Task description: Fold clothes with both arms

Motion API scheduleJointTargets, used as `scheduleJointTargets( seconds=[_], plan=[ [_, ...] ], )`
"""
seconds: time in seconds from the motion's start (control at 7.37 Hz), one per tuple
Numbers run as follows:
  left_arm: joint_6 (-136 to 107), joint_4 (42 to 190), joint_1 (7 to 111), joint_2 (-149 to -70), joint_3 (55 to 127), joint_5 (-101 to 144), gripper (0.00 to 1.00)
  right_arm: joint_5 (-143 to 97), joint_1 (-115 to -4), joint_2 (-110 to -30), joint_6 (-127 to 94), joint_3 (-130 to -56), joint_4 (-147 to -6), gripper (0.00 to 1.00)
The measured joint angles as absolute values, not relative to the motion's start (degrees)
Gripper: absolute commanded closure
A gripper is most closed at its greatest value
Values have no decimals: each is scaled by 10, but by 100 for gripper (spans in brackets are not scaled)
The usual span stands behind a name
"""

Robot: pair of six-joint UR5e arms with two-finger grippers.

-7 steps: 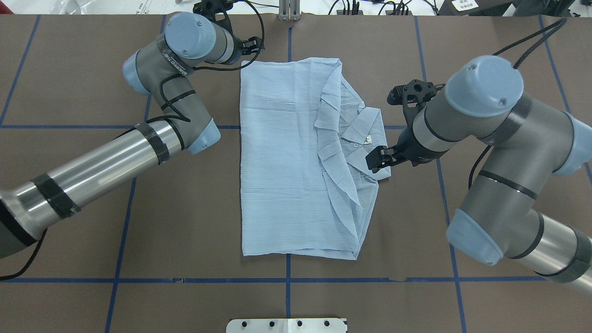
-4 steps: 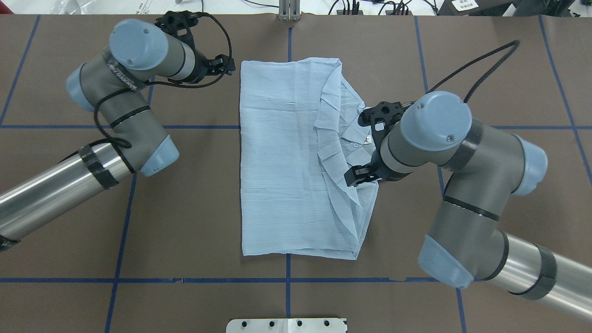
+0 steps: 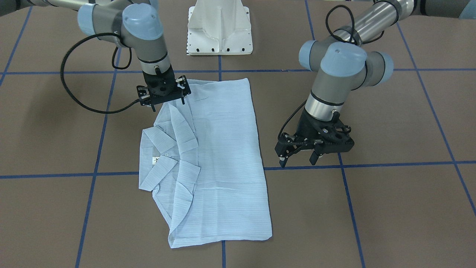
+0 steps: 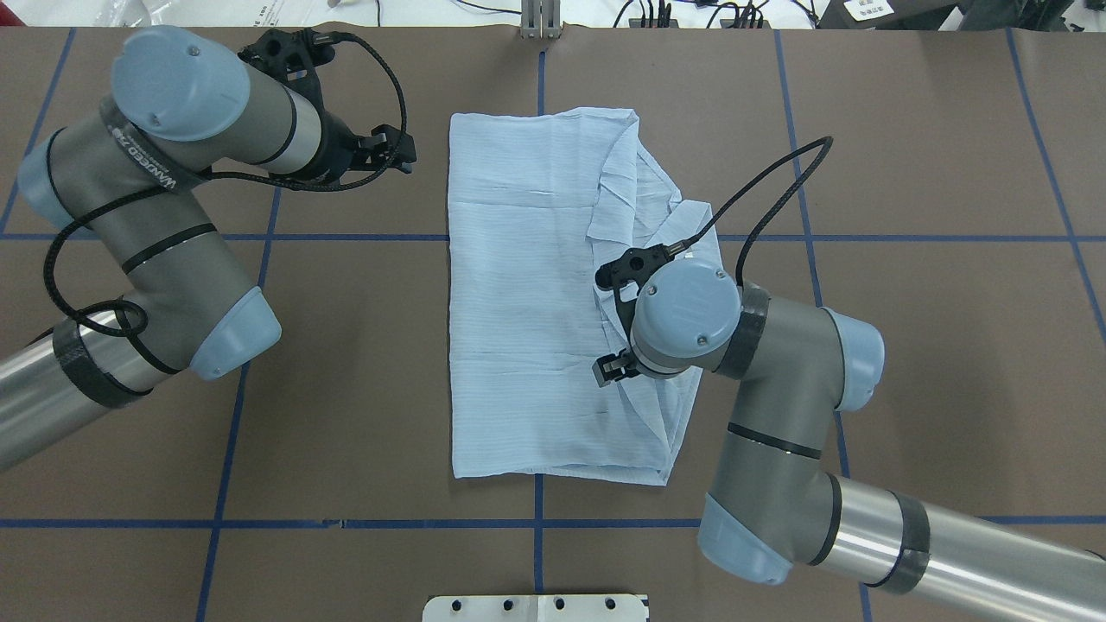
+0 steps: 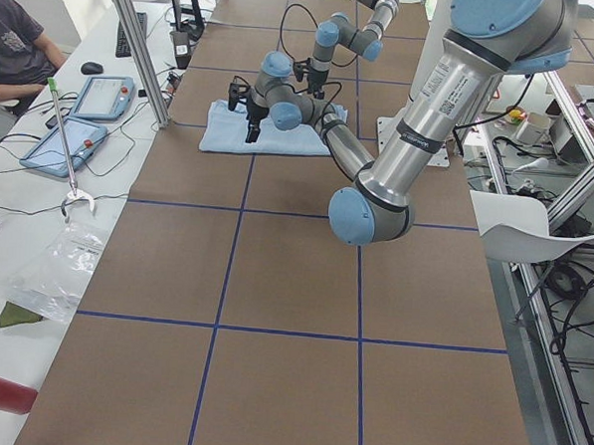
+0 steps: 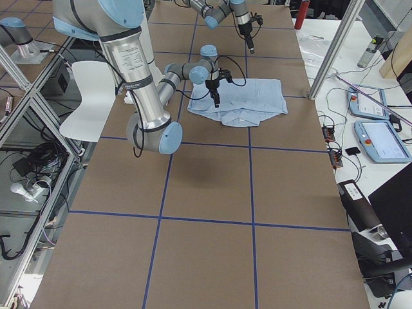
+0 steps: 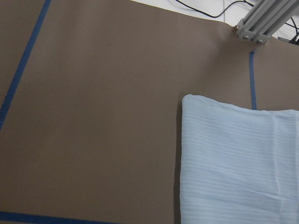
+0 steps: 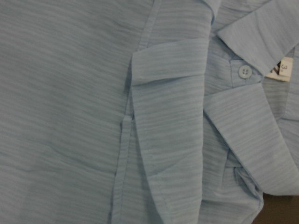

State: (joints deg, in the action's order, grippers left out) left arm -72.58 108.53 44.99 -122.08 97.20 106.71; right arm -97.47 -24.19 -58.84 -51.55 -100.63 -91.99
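Above the shirt [image 3: 227,149], right tool [image 3: 163,95] moved inward, opening unclear, left tool [image 3: 297,162] wide, retreated aside.

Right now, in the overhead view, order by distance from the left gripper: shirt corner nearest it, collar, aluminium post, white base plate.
From the left gripper:
1. shirt corner, just to its right.
2. aluminium post, at the far table edge.
3. collar, on the shirt's right side.
4. white base plate, at the near edge by the robot.
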Motion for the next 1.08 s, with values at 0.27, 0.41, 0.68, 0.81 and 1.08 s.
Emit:
scheduleJointTargets(
  seconds=[0.27,0.41,0.68,0.81,1.08],
  plan=[
    [-727,1082,449,-1217,974,1072,0,-960,-221,-581,-512,-988,-920,0],
    [-727,1083,448,-1216,973,1073,0,-958,-218,-581,-511,-986,-921,0],
    [-727,1085,441,-1215,970,1073,0,-957,-219,-585,-506,-984,-921,0],
    [-727,1086,438,-1214,969,1072,0,-957,-222,-587,-502,-983,-922,0],
    [-728,1087,434,-1214,965,1072,0,-958,-229,-594,-496,-982,-922,0]
  ],
)
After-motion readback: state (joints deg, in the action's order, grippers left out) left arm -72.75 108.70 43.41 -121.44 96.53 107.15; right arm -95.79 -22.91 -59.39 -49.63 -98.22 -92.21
